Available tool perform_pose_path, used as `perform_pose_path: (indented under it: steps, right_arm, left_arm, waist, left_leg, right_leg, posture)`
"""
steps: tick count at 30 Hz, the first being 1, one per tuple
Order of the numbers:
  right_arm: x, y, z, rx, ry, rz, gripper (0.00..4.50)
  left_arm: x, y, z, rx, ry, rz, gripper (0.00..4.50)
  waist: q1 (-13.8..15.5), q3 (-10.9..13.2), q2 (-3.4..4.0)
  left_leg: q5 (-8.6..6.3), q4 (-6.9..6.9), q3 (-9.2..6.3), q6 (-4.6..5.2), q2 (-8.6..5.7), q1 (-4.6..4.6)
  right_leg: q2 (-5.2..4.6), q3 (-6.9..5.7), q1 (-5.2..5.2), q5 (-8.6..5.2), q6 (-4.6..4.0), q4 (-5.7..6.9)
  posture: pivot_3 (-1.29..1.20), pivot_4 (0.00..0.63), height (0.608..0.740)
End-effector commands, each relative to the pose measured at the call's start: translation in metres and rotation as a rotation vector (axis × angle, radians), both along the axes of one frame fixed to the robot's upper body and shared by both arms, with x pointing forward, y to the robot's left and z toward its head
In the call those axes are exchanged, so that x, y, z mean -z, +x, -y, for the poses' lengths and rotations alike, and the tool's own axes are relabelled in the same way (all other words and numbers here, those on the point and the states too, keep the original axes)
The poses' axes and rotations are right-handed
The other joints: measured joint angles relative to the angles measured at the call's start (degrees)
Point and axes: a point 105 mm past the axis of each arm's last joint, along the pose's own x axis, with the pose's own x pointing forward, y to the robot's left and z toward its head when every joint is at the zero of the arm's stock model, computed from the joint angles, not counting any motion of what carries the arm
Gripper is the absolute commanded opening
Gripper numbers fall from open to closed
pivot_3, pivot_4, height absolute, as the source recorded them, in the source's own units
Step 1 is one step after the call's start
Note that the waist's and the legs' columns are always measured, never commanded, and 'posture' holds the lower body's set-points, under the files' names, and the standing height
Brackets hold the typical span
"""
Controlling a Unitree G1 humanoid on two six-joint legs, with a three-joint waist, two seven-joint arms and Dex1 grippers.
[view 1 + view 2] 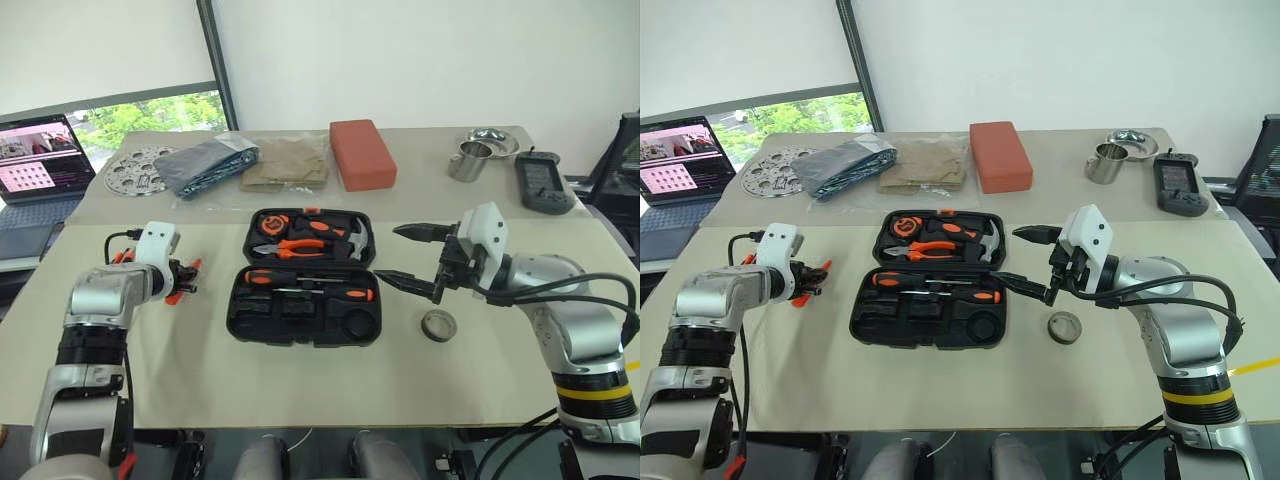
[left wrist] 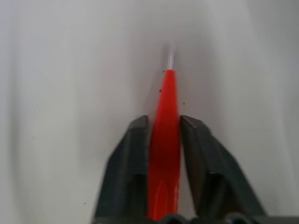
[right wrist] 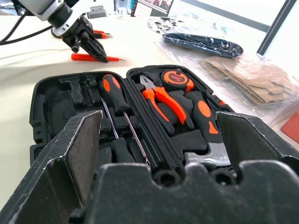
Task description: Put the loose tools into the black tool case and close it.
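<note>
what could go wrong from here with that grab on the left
The left gripper pinches the small all-orange screwdriver by its thin handle, so it might pivot or slip on lifting. Another orange tool lies close beside it on the table and could get nudged. The small grey tape roll sits near the open right gripper.

— How many screwdrivers do you count?
— Two in the black tool case (image 1: 304, 292), one small screwdriver (image 2: 164, 154) in your left tool (image 1: 186, 277). One tape roll (image 1: 438, 325) below your right tool (image 1: 408, 256).
</note>
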Motion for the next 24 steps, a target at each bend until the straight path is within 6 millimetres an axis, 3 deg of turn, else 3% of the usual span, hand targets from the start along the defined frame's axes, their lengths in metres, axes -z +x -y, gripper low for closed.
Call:
perform_pose_path:
  steps: [1, 9, 17, 24]
  right_arm:
    - [-0.015, -0.004, 0.002, -0.004, 0.019, 0.058, 4.50]
    - [-0.017, -0.009, 0.002, -0.028, 0.075, 0.041, 4.50]
    - [-0.016, -0.031, 0.002, -0.162, 0.146, -0.002, 4.50]
    - [-0.025, -0.037, 0.015, -0.175, 0.226, 0.001, 4.50]
  left_arm:
    - [0.021, -0.015, -0.015, -0.067, 0.038, -0.110, 0.18]
    - [0.011, -0.010, -0.019, -0.053, 0.050, -0.046, 0.18]
    - [-0.004, -0.003, -0.023, -0.066, 0.008, -0.016, 0.18]
    - [-0.020, 0.002, -0.018, -0.021, -0.018, 0.054, 0.18]
  waist:
    - [-0.04, 0.00, 0.00]
    - [-0.04, 0.00, 0.00]
    - [-0.07, 0.03, -0.04]
    - [0.39, 0.05, -0.07]
  left_leg:
    - [0.00, -0.01, 0.02, 0.00, 0.00, 0.01]
    - [0.00, -0.02, 0.02, 0.00, 0.06, 0.02]
    - [0.00, -0.02, 0.02, 0.00, 0.06, 0.01]
    - [0.00, 0.00, 0.00, 0.00, 0.05, -0.09]
  right_leg:
    - [0.00, 0.01, 0.00, 0.00, 0.00, -0.01]
    - [-0.01, 0.04, -0.01, 0.00, 0.00, -0.01]
    - [0.00, 0.02, -0.01, 0.00, 0.00, -0.01]
    - [-0.03, -0.01, -0.03, 0.00, 0.00, -0.06]
  posture:
    - [0.00, 0.150, 0.740]
    - [0.00, 0.150, 0.740]
    - [0.00, 0.150, 0.740]
    - [0.00, 0.150, 0.740]
